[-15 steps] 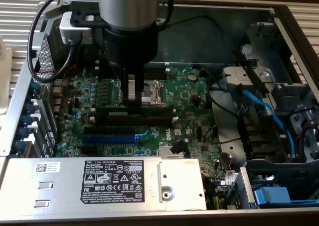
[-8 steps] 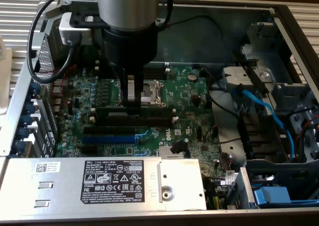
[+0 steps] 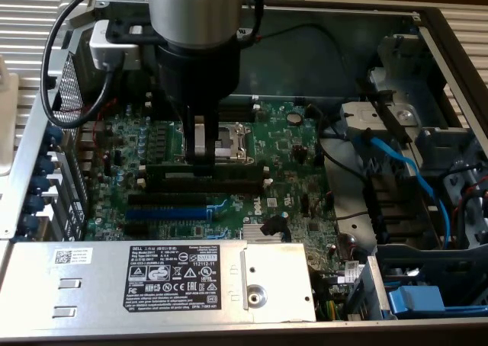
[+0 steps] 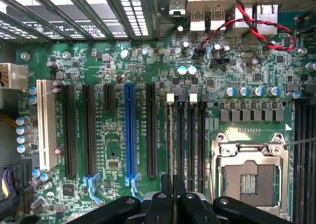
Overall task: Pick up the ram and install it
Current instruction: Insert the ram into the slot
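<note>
**Ram on edge at the outer memory slot, held in the jaws**

Item: the ram (image 3: 229, 178), a long, dark-green stick. It stands on its long edge on the motherboard (image 3: 297, 155), in line with the memory slot that lies farthest from the CPU socket (image 3: 229, 140). In the wrist view the ram (image 4: 171, 140) shows edge-on as a thin line running to a white end clip (image 4: 170, 98). How deep it sits in the slot cannot be told.

Holder: the gripper (image 3: 202, 157) hangs straight down from the arm onto the ram's upper edge. In the wrist view the gripper (image 4: 173, 184) has its jaws drawn together to a narrow gap, and the ram's edge runs into that gap.

Adjacent: three black memory slots (image 4: 191, 135) lie just beside the ram, toward the socket. On the other side are a long black slot (image 4: 151, 130) and then the blue slot (image 4: 130, 130).

Surround: an open computer case (image 3: 23, 155); a power supply (image 3: 171, 281) with a printed label; blue cables (image 3: 404, 171) at the exterior view's right.
</note>
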{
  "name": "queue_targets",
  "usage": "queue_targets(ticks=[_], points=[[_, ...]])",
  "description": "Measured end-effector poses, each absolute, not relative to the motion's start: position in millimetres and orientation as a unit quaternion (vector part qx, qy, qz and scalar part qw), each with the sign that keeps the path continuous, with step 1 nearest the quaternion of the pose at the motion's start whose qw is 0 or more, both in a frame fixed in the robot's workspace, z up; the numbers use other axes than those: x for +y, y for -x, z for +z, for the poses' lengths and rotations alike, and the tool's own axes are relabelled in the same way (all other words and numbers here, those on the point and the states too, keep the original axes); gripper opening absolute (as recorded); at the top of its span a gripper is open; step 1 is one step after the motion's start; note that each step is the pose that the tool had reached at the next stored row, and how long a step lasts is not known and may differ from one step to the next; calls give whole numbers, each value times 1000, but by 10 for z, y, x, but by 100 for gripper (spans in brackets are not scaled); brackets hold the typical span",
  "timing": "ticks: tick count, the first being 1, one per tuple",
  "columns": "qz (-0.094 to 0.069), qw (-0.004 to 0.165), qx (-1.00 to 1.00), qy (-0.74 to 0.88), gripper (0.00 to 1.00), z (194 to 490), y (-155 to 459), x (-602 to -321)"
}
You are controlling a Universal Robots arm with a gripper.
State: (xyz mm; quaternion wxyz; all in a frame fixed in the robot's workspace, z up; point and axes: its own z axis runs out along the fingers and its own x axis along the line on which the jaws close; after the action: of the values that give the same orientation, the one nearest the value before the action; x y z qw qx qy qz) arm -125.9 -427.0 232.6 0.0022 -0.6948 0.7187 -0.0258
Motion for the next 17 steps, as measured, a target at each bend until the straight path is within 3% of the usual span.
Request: queue_targets(ticks=[17], points=[[-26, 2, 719, 695, 13, 2305, 1268, -4270]])
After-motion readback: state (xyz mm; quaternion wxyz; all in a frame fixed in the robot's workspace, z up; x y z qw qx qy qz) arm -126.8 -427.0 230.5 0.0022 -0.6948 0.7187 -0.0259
